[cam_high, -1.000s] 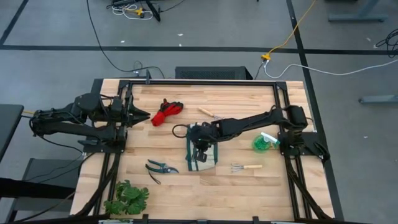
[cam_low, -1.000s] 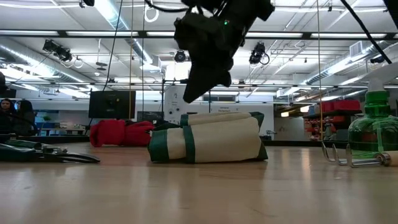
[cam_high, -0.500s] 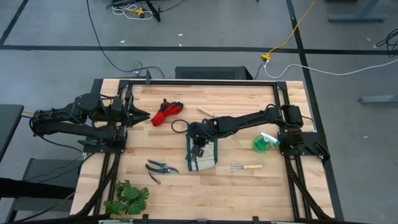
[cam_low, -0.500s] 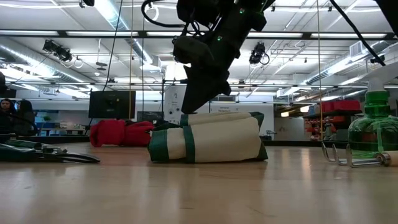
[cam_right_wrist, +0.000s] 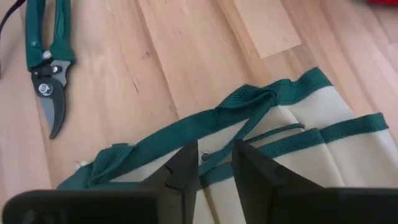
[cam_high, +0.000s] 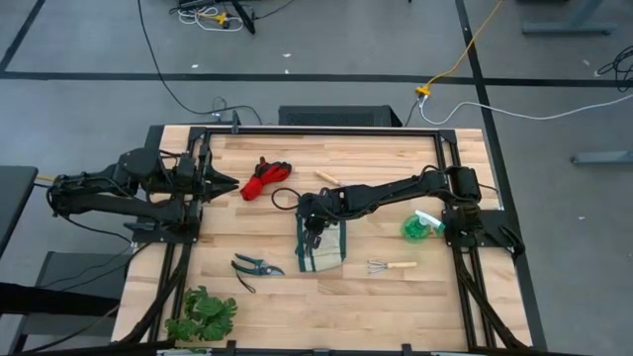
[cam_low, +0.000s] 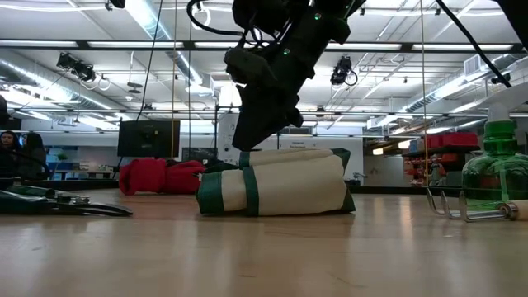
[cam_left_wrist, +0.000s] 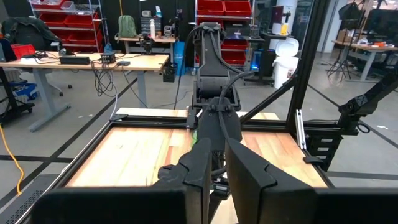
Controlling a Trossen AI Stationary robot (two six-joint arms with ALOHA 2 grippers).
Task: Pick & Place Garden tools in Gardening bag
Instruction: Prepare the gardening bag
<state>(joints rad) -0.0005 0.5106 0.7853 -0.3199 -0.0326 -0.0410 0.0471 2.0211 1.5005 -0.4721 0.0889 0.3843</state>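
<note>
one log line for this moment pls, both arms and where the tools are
right gripper: low over gardening bag, jaws parted, nothing held | left gripper: parked at table's left, slightly open | tools: all on table, none bagged

Bright, even overhead light; sharp.

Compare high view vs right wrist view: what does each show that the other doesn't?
High view only: both hand rakes, spray bottle, plant, left arm parked at the table's left edge. Right wrist only: the bag's green strap up close, between the right end effector fingers. Both: gardening bag, pruning shears, gloves (just an edge in the wrist view).
</note>
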